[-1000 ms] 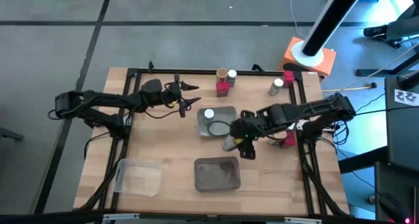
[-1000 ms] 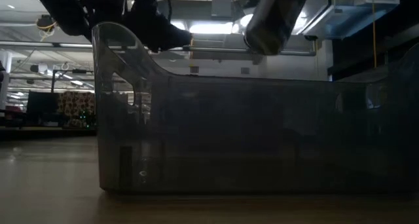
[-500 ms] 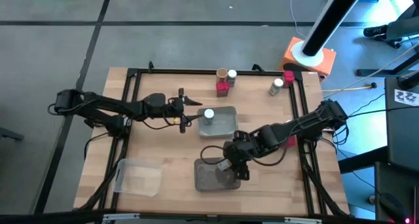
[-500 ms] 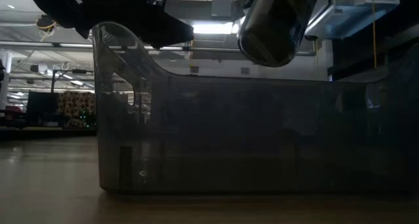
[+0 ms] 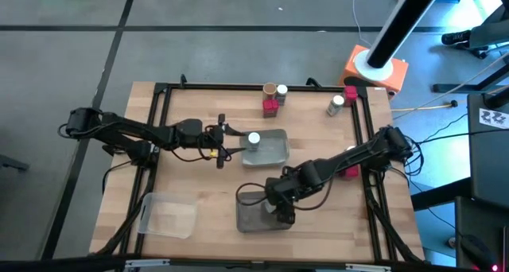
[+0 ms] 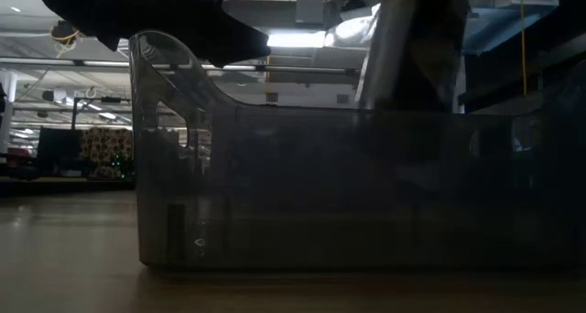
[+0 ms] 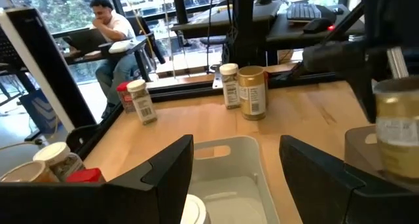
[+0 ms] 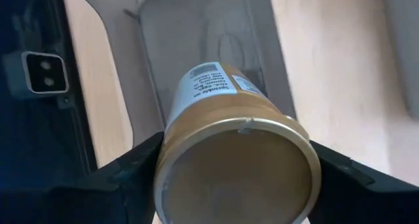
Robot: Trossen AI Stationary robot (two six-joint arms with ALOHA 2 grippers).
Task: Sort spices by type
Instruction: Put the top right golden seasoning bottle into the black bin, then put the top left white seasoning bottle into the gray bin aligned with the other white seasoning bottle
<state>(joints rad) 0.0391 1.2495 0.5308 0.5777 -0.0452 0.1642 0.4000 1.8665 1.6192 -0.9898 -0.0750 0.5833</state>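
The dark grey rectangular tray [image 5: 262,211] near the front edge of the wooden worktop [image 5: 207,184] serves as the landmark. From above, the right tool [image 5: 280,204] covers the tray's right half, so what it carries is hidden there. The right wrist view shows it plainly: the two dark fingers [image 8: 124,175] pinch a tan-topped brown cylindrical spice jar [image 8: 232,155] by its sides, its labelled body pointing down into the tray. In the low view the tray's smoky wall [image 6: 366,194] fills most of the picture and the jar [image 6: 403,48] is a dim upright shape cut off at the top edge; it hangs clear of the tray floor.

Behind the tray sits a pale grey tray [image 5: 266,147] holding one white-lidded small jar [image 5: 254,138]. The left tool [image 5: 232,138] hovers at that tray's left rim with its fingers spread apart, holding nothing.

Farther behind, along the back edge, stand a second tan-topped jar [image 5: 270,90], a white-lidded jar [image 5: 281,91] and a red blocky packet [image 5: 271,107], close together. Toward the back right corner are another white-lidded jar [image 5: 336,105] and a red packet [image 5: 350,91]. A further red packet [image 5: 347,172] right of the dark tray is partly hidden by the right arm.

Left of the dark tray a clear plastic tray [image 5: 169,215] lies near the front left corner, with bare wood between the two.
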